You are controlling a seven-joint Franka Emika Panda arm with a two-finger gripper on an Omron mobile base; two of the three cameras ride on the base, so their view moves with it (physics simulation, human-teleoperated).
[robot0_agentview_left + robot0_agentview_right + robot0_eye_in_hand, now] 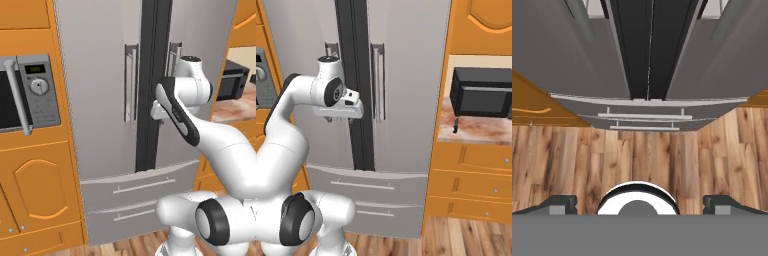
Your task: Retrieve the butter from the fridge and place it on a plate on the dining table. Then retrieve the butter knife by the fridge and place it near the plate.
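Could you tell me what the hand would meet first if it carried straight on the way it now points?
Probably the wooden floor in front of the fridge: the open hand points downward, and nothing lies in that line, though depth is hard to judge.

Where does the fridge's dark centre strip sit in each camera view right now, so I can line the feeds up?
Left base view: dark centre strip runs top to mid-height, right of centre.
Right base view: left of centre, behind the wrist.
Hand view: top centre.
Shared landmark: the two drawer handles under the strip.
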